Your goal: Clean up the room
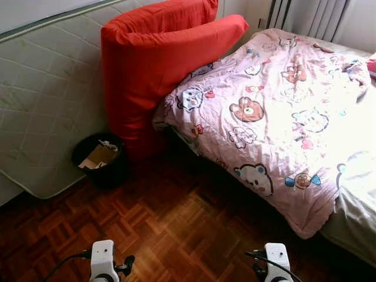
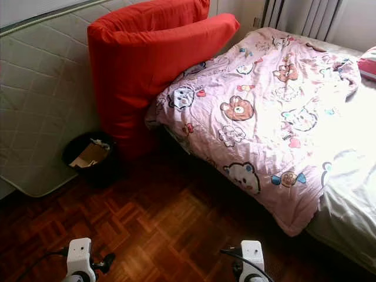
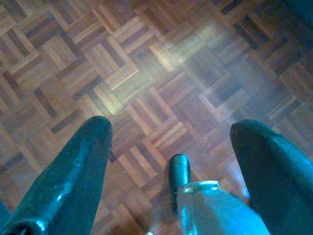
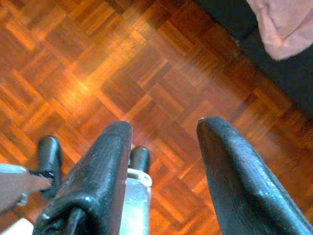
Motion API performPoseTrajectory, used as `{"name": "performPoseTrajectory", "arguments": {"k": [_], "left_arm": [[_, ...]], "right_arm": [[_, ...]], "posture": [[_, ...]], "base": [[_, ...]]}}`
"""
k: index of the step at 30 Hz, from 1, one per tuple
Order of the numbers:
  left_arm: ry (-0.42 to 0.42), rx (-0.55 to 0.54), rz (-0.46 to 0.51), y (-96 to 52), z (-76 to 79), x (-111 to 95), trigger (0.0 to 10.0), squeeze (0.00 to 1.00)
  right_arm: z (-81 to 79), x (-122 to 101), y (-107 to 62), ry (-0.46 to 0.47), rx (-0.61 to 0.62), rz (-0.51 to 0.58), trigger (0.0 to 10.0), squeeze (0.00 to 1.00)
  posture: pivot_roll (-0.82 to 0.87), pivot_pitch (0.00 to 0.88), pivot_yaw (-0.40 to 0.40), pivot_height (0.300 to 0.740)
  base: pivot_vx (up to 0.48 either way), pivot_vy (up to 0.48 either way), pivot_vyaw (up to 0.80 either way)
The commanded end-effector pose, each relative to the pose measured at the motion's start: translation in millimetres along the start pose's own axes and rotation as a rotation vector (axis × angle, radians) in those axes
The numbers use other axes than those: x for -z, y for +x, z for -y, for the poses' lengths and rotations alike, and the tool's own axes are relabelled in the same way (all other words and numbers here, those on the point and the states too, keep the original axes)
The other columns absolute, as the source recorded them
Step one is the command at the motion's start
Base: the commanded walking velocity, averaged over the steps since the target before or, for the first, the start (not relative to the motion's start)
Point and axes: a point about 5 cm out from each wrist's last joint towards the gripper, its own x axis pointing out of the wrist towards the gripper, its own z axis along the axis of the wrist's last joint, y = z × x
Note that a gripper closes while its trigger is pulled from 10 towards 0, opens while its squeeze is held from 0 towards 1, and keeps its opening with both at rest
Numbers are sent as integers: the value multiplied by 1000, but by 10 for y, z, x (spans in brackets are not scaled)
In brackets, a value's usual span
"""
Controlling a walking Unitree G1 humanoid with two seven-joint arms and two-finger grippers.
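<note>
Nearest to me is the parquet floor (image 1: 176, 223), and my left gripper (image 3: 171, 147) and right gripper (image 4: 164, 142) hang well above it, each with its fingers spread apart and holding nothing. Beyond is the bed with the pink cartoon blanket (image 1: 276, 111). A grey mattress (image 1: 47, 106) leans at the left, and a big red cushion (image 1: 153, 70) stands against the bed. The black bin (image 1: 98, 158) with cardboard scraps sits between the mattress and the cushion.

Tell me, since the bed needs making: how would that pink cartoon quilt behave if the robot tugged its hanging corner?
The pink quilt looks floppy: it is creased and droops over the bed's edge, so it would probably bunch rather than slide flat. It seems thin and light. The red cushion leans onto its far end and might pin or topple.
</note>
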Motion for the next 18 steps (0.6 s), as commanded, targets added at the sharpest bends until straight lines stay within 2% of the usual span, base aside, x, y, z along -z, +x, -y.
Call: {"name": "performPoseTrajectory", "arguments": {"k": [1,6,14,16,18], "left_arm": [[6,-14,-49,-41,-46,120,10000,0],[7,-14,-53,-39,-42,120,10000,0],[6,-12,-62,-37,-33,128,10000,0],[6,-13,-63,-37,-33,128,10000,0],[7,-13,-65,-38,-33,132,10000,0]], "right_arm": [[-39,-33,5,-29,-16,20,10000,0],[-19,-3,-1,-33,-17,8,10000,0],[211,250,-89,-42,9,-40,10000,0],[237,278,-100,-42,13,-49,10000,0],[187,264,-84,-39,16,-62,10000,0]], "posture": [[-13,81,45,740],[-11,75,43,740],[-9,62,41,740],[-9,62,41,740],[-10,57,41,740]], "base": [[0,0,781],[0,0,791],[0,0,798],[0,0,800],[0,0,384]]}}
